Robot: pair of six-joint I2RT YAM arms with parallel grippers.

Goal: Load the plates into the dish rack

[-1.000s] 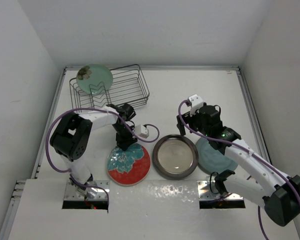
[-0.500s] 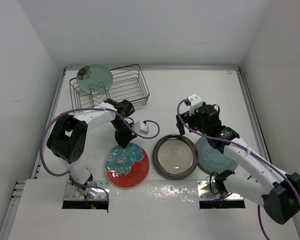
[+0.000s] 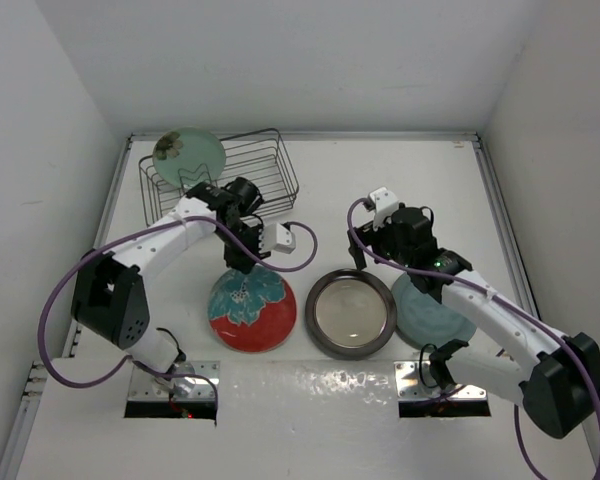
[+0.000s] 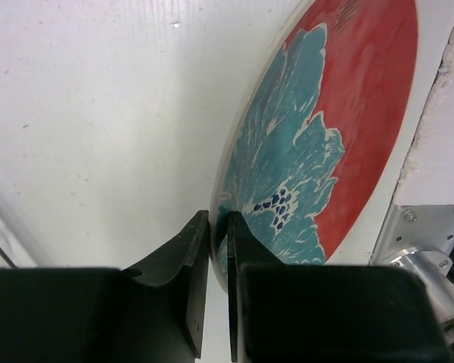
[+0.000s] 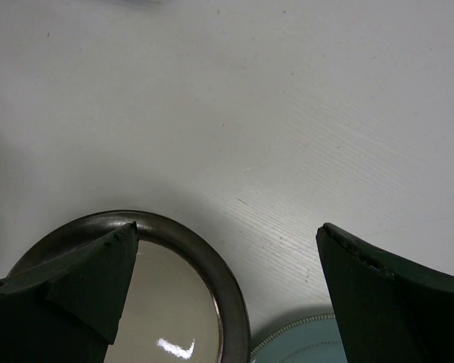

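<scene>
My left gripper [image 3: 239,262] is shut on the far rim of the red plate with the teal floral pattern [image 3: 253,310] and holds it tilted up off the table; in the left wrist view the rim sits between my fingertips [image 4: 219,227] and the plate [image 4: 318,144] hangs below. The mint-green plate [image 3: 188,157] stands upright in the left end of the dark wire dish rack [image 3: 250,175]. The cream plate with a dark brown rim [image 3: 351,312] lies flat at the middle. The blue-teal plate [image 3: 430,312] lies to its right, partly under my right arm. My right gripper [image 3: 375,262] is open and empty above the table between them [image 5: 227,242].
Two metal mounting plates [image 3: 173,390] sit at the near edge by the arm bases. White walls close in the table on the left, back and right. A white connector on the purple cable [image 3: 283,237] hangs beside my left wrist.
My left gripper has lifted the red plate's far edge and moved toward the rack, tilting the plate steeper. The right arm has shifted slightly left.
</scene>
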